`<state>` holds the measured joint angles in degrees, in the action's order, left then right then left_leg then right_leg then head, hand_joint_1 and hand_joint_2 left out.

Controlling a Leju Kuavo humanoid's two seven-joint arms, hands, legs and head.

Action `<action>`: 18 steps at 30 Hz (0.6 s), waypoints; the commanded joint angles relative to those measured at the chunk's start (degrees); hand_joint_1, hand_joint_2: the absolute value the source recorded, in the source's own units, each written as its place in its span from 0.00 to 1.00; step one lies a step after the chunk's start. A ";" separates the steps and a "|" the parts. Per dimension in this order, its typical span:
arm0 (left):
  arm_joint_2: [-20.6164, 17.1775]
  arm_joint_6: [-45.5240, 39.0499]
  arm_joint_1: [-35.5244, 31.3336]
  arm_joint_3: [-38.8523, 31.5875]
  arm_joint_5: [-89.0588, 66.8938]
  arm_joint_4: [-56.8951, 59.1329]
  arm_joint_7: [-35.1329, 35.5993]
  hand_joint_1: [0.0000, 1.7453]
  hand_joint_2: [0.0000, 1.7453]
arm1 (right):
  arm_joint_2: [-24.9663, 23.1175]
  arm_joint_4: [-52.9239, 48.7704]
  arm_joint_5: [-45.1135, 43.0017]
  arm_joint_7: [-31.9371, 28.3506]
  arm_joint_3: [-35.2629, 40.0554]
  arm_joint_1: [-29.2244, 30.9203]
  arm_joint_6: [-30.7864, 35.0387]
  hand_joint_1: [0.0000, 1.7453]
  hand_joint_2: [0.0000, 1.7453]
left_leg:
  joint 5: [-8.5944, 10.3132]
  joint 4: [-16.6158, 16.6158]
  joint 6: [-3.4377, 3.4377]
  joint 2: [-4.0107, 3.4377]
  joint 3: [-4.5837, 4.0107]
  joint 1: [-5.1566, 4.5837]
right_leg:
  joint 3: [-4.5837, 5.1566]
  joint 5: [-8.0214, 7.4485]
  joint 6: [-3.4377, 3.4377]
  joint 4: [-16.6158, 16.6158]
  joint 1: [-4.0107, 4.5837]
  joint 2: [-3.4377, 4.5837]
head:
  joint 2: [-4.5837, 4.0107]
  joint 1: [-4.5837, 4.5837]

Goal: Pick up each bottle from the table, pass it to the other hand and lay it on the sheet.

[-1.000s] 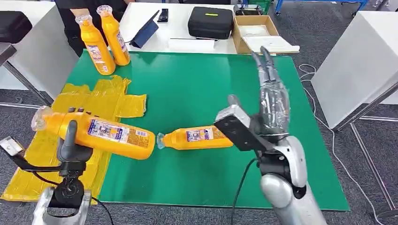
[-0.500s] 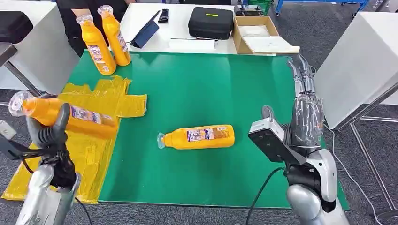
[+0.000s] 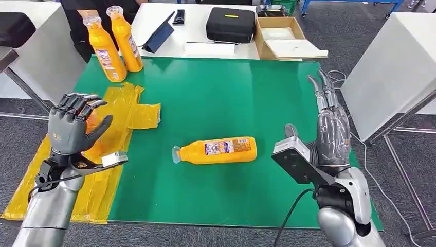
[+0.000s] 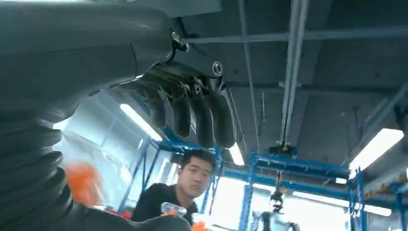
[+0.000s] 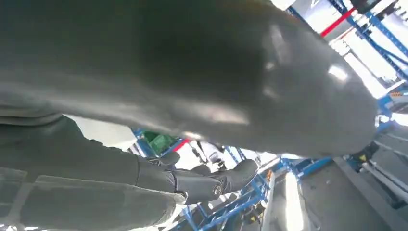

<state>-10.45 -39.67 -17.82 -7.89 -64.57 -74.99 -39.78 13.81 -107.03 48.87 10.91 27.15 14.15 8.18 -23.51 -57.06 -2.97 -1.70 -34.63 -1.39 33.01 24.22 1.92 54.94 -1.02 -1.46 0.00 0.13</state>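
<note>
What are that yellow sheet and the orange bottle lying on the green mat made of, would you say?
The yellow sheet looks like thin plastic film: glossy, crumpled, with creases and folded flaps. The lying bottle seems to be clear or orange-tinted plastic, smooth and shiny, with a printed paper or film label; whether the colour is the wall or its contents I cannot tell.

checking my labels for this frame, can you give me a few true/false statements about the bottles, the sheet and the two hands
1. One orange bottle lies on its side on the green mat. True.
2. The right hand grips that lying bottle. False: it is raised to the right of the bottle, fingers extended, holding nothing.
3. Two upright bottles stand at the mat's far left corner. True.
4. The yellow sheet lies on the right side of the mat. False: it lies at the left edge.
5. The left hand is raised over the sheet, fingers apart. True; whether it has anything in it I cannot tell.
</note>
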 commanded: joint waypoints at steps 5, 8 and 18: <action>0.55 -0.33 0.92 3.32 -8.08 12.06 7.45 1.00 1.00 | 0.36 2.43 -0.23 -1.11 2.00 0.92 -2.33 0.00 0.00 | -0.03 0.11 0.24 0.12 0.27 0.05 | -0.26 0.04 -0.11 -0.07 0.03 0.07 | 0.00 0.02; 0.55 -0.33 0.92 3.32 -8.08 12.06 7.45 1.00 1.00 | 0.36 2.43 -0.23 -1.11 2.00 0.92 -2.33 0.00 0.00 | 0.00 0.06 0.14 0.09 0.14 0.04 | -0.15 0.02 -0.06 -0.05 0.04 0.01 | 0.00 0.02; 1.31 -0.33 -2.23 3.66 -5.91 14.93 9.22 0.00 1.00 | -0.21 3.20 -0.54 0.13 3.21 3.43 -3.71 0.00 0.00 | 0.00 -0.01 0.22 0.18 0.10 0.09 | -0.14 0.03 -0.11 0.00 0.07 -0.01 | 0.00 0.00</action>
<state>-10.21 -39.80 -16.08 -5.77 -69.99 -66.21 -32.48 13.97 -107.03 48.83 10.16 28.26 14.21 6.12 -23.50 -57.06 -2.97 -1.71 -34.63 -1.37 33.00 24.21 1.92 54.94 -0.98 -1.48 0.00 0.13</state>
